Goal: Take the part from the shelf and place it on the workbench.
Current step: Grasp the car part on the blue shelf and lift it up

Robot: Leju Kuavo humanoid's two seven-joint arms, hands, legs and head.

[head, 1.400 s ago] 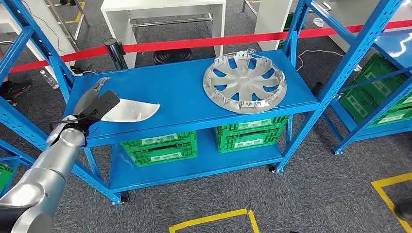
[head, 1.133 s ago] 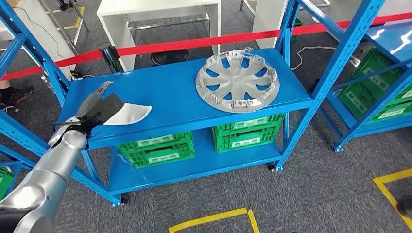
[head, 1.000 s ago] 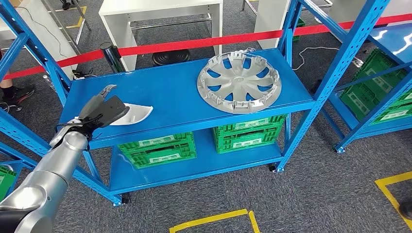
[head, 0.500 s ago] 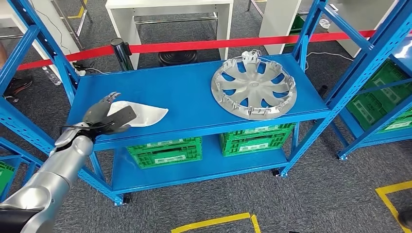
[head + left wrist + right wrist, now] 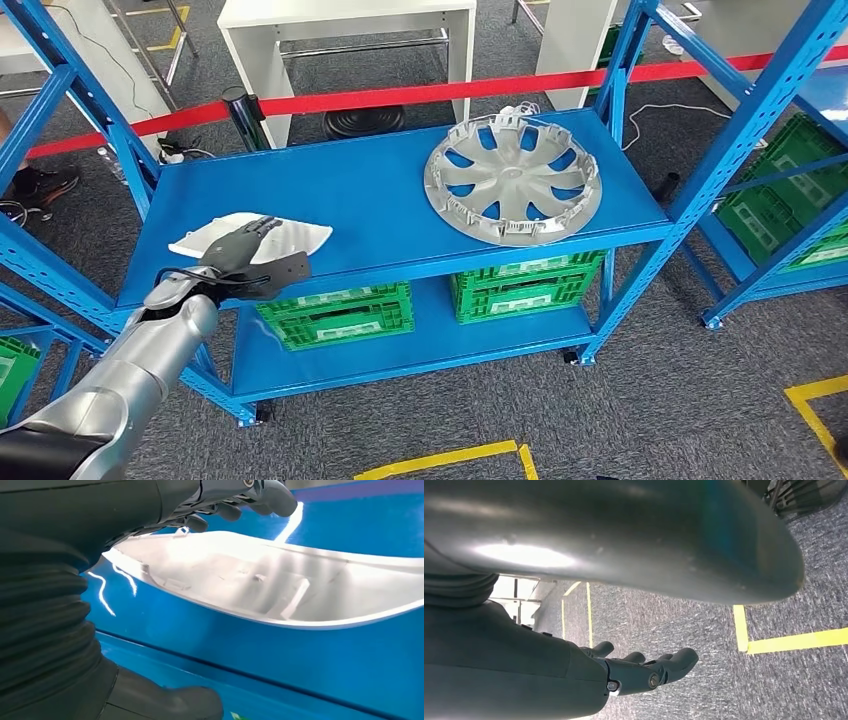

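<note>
The part, a white curved plastic shell, lies on the left front of the blue shelf's upper board. My left hand lies palm down over it. Its fingers reach across the top of the shell. The thumb sticks out in front of the shelf edge, apart from the shell. The shell still rests on the board. In the right wrist view my right hand hangs over grey carpet, fingers loosely straight, holding nothing.
A silver hubcap lies on the same board at the right. Green crates stand on the lower board. Red barrier tape and a white table are behind. Another blue rack stands to the right.
The camera has shifted a little. My left hand has turned from edge-up at the shell's left end to palm down over its middle, with the thumb now in front of the shelf edge.
</note>
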